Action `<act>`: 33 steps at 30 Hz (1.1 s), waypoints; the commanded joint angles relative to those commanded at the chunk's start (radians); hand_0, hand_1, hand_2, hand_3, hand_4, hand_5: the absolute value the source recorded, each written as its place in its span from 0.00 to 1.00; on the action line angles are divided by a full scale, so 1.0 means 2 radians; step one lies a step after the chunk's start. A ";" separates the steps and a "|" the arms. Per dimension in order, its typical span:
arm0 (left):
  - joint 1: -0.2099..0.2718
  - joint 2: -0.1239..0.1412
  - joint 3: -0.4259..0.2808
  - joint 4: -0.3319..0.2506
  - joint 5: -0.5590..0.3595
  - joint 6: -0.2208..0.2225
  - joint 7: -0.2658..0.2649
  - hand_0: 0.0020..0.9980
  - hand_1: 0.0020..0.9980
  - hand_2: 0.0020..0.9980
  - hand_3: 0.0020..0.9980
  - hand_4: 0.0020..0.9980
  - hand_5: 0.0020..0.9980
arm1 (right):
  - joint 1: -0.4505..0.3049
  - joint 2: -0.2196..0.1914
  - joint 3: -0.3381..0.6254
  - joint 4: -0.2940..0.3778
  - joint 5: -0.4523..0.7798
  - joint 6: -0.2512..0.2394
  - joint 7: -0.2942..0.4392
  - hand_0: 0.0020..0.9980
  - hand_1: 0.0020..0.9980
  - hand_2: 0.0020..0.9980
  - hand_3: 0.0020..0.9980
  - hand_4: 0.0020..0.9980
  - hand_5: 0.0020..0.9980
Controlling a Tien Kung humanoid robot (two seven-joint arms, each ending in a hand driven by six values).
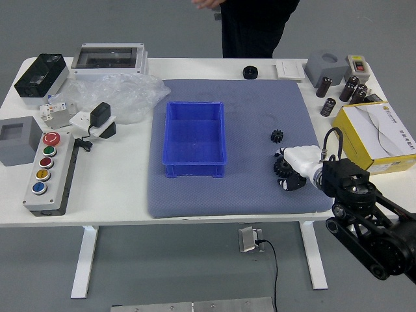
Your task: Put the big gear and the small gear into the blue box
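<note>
1. the big gear (282, 167) sits on the blue mat (244, 198), at about four o'clock from the blue box (194, 170). the robot's right hand (303, 160) is over it, its fingers (294, 182) seemingly clamped on the gear from both sides.
2. the small gear (277, 136) lies just beyond, at twelve o'clock from the big one, untouched.
3. i'd call this the first pick-up: next, a firm grip, a lift clear of the mat and box wall, then a carry towards nine or ten o'clock. a clumsy move might nudge the small gear.
4. the hand hides part of the big gear, so i can't judge how secure the hold is.
5. at twelve o'clock, a person (255, 29) is cut off above; one blurred hand (208, 3) shows, well away from the gears.
</note>
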 joint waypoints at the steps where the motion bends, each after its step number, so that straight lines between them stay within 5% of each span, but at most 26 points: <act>1: 0.000 0.000 0.000 0.000 0.000 0.000 0.000 0.83 0.79 0.78 0.76 0.66 0.38 | 0.000 0.000 0.000 -0.001 0.000 -0.002 0.000 0.71 0.65 0.71 0.69 0.67 0.29; 2: 0.000 0.000 0.000 0.000 0.000 0.000 0.000 0.83 0.79 0.78 0.76 0.66 0.38 | 0.000 0.000 0.000 -0.002 0.000 -0.004 0.001 0.71 0.65 0.71 0.69 0.67 0.29; 3: 0.000 0.000 0.000 0.000 0.000 0.000 0.000 0.83 0.79 0.78 0.76 0.67 0.38 | 0.000 0.001 0.000 -0.002 0.000 -0.006 0.001 0.65 0.57 0.60 0.60 0.65 0.30; 8: 0.000 0.000 -0.001 0.000 0.002 0.000 0.000 0.83 0.79 0.78 0.76 0.67 0.38 | 0.001 0.001 -0.001 -0.005 0.000 -0.020 0.003 0.65 0.57 0.60 0.60 0.65 0.30; 9: 0.000 0.000 -0.001 0.000 0.002 0.000 0.000 0.83 0.79 0.78 0.76 0.67 0.38 | 0.002 0.001 -0.001 -0.006 0.000 -0.022 0.004 0.59 0.49 0.50 0.44 0.54 0.34; 14: -0.001 -0.001 -0.001 0.000 0.002 0.000 0.000 0.83 0.79 0.78 0.76 0.67 0.38 | 0.002 0.000 -0.001 -0.009 0.000 -0.031 0.005 0.59 0.49 0.50 0.44 0.54 0.34; 15: -0.001 -0.001 -0.001 0.000 0.002 0.000 0.000 0.83 0.79 0.78 0.76 0.67 0.38 | 0.003 0.000 -0.001 -0.009 0.000 -0.032 0.006 0.57 0.46 0.46 0.41 0.46 0.31; 33: -0.001 -0.001 0.000 0.000 0.001 0.000 0.000 0.83 0.79 0.78 0.76 0.66 0.38 | 0.036 -0.007 0.010 0.000 0.000 -0.042 0.007 0.56 0.45 0.45 0.40 0.43 0.30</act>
